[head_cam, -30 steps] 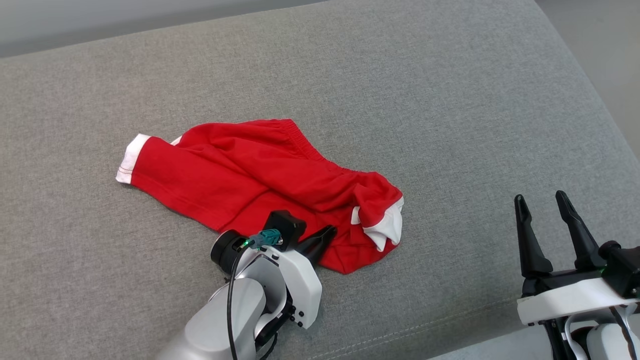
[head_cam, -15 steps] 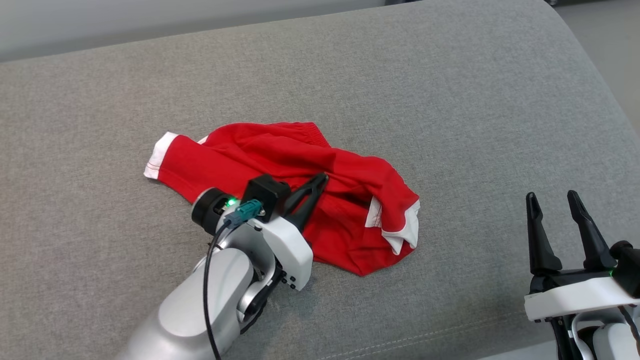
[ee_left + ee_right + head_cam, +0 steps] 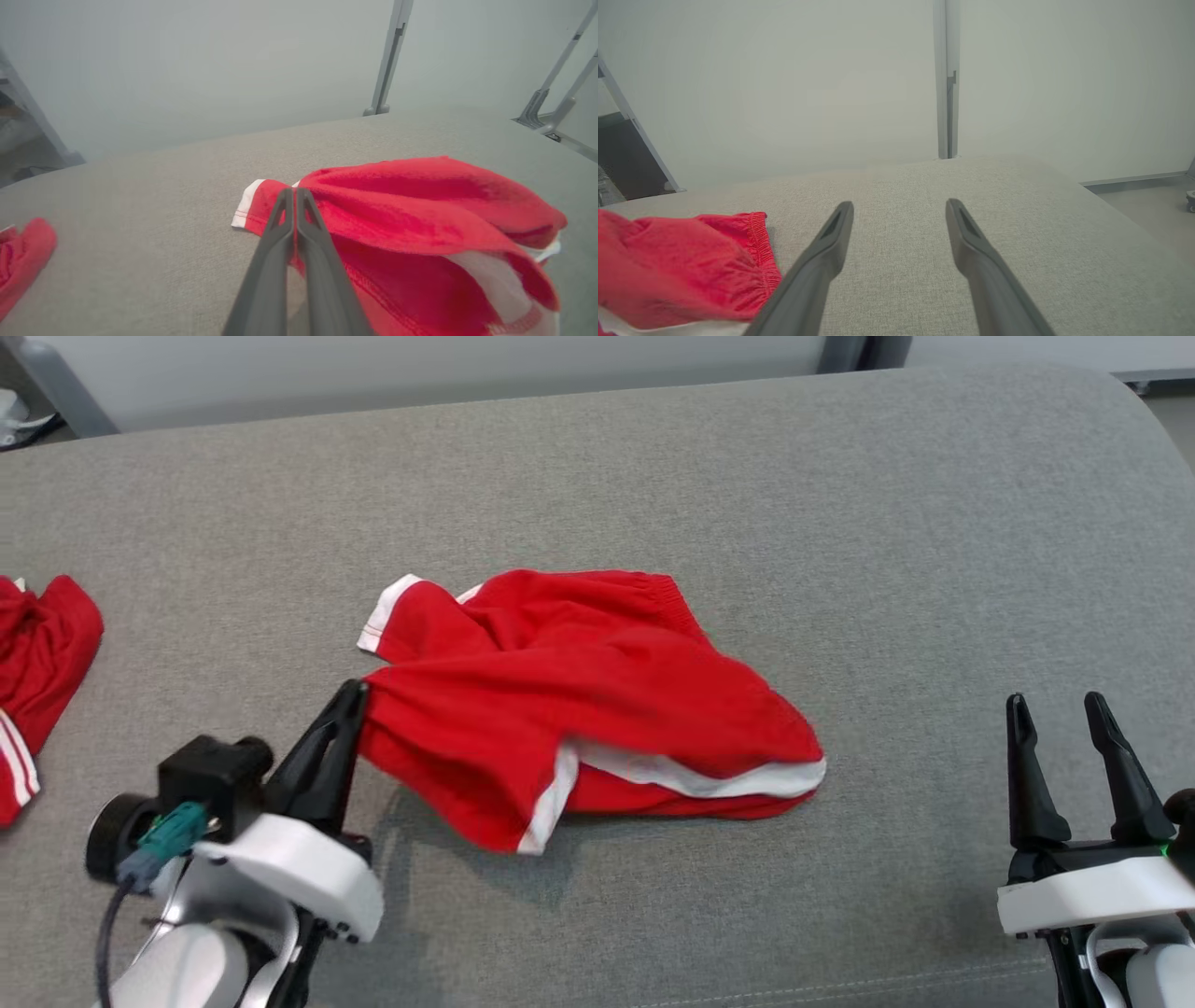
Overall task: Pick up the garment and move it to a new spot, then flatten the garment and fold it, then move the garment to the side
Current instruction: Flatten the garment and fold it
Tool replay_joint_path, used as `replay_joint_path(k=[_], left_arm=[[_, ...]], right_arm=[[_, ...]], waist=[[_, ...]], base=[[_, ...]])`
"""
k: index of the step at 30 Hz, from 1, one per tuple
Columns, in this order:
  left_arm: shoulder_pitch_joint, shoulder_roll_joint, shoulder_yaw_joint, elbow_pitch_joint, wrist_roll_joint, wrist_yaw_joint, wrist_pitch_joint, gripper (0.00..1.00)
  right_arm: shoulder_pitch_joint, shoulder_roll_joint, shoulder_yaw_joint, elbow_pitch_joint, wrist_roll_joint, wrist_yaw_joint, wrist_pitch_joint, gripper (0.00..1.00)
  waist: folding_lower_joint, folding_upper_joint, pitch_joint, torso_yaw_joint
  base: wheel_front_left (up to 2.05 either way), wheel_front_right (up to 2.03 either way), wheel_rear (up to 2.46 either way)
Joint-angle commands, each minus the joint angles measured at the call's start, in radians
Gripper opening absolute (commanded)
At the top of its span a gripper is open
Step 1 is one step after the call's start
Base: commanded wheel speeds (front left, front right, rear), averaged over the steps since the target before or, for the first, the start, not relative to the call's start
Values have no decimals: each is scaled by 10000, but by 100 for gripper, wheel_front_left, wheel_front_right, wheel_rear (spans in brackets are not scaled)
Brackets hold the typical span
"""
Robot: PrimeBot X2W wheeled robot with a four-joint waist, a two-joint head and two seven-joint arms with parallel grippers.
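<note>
Left gripper (image 3: 353, 702) pinched just the edge of the red shorts (image 3: 597, 700), right gripper (image 3: 1055, 705) spread wide, idle. Thin grip imo, cloth could've slipped out w/ any tug.

Grey cushion (image 3: 868, 513) with red shorts (image 3: 597, 709), perhaps second garment (image 3: 42, 653)

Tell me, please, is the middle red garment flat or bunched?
Bunched: the garment lies doubled over itself, one edge pinched by the shut left gripper.

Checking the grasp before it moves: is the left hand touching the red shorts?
Touching. The left wrist view shows the left hand shut on the red shorts, cloth bunched at its fingertips.
</note>
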Motion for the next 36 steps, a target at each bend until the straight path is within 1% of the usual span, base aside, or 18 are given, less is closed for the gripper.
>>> replay_joint_path(k=[1, 2, 3, 5, 8, 10, 13, 15, 16, 17, 18, 20, 21, 22, 25, 29, 32, 36], left_arm=[[73, 370, 653, -432, -171, 238, -67, 0], [385, 459, 860, -603, -327, 391, -103, 0], [655, 472, 1065, -742, -561, 453, -178, 0], [1037, 524, 1356, -746, -960, 405, -283, 0], [1201, 415, 1532, -174, -1588, -137, -459, 0], [1022, 250, 1532, 523, -1945, -704, -618, 0], [499, -14, 1563, 1797, -2170, -1358, -1001, 0], [149, -190, 1502, 2639, -2228, -1715, -1179, 0], [149, -190, 1502, 2639, -2228, -1715, -1179, 0], [-229, -400, 1478, 3365, -2288, -2033, -1393, 0], [-229, -400, 1478, 3365, -2288, -2033, -1393, 0], [-552, -559, 1397, 4133, -2339, -2317, -1452, 0], [-701, -661, 1464, 4483, -2393, -2386, -1602, 12], [-829, -739, 1469, 4814, -2420, -2463, -1670, 100], [-1108, -922, 1519, 5560, -2406, -2562, -1993, 100], [-1155, -934, 1582, 5960, -2186, -2314, -2299, 100], [-999, -807, 1745, 5688, -1925, -1974, -2545, 100], [-522, -574, 2038, 4560, -1495, -1426, -2731, 100]], right_arm=[[25, -164, 174, -285, 46, 71, 36, 100], [28, -173, 173, -319, 38, 71, 66, 100], [28, -189, 164, -346, 33, 71, 96, 100], [16, -243, 151, -381, 52, 71, 148, 100], [-31, -302, 202, -467, 45, 71, 246, 100], [-69, -335, 215, -506, 57, 71, 303, 100], [-163, -396, 318, -513, 90, 71, 371, 100], [-216, -437, 365, -478, 126, 71, 378, 100], [-216, -437, 365, -478, 126, 71, 378, 100], [-250, -464, 367, -445, 168, 71, 378, 100], [-250, -464, 367, -445, 168, 71, 378, 100], [-260, -473, 371, -396, 195, 71, 376, 100], [-275, -474, 402, -371, 208, 71, 380, 100], [-287, -474, 419, -348, 222, 71, 377, 100], [-310, -468, 449, -287, 249, 71, 360, 100], [-264, -453, 456, -218, 263, 71, 329, 100], [-190, -430, 448, -190, 237, 71, 300, 100], [-71, -448, 459, -206, 51, 71, 265, 100]], waist=[[0, 0, -48, 172], [0, 0, -50, 241], [0, 0, -54, 317], [0, 0, -55, 473], [0, 0, -43, 647], [0, 0, -44, 725], [0, 0, -63, 703], [0, 0, -102, 663], [0, 0, -102, 663], [0, 0, -114, 617], [0, 0, -114, 617], [0, 0, -151, 556], [0, 0, -168, 502], [0, 0, -181, 456], [0, 0, -241, 339], [0, 0, -383, 257], [0, 0, -525, 244], [0, 0, -770, 323]], base=[[0, 0, 0], [0, 0, 0], [0, 0, 0], [0, 0, 0], [0, 0, 0], [0, 0, 0], [0, 0, 0], [0, 0, 0], [0, 0, 0], [0, 0, 0], [0, 0, 0], [0, 0, 0], [0, 0, 0], [0, 0, 0], [0, 0, 0], [0, 0, 0], [0, 0, 0], [0, 0, 0]])
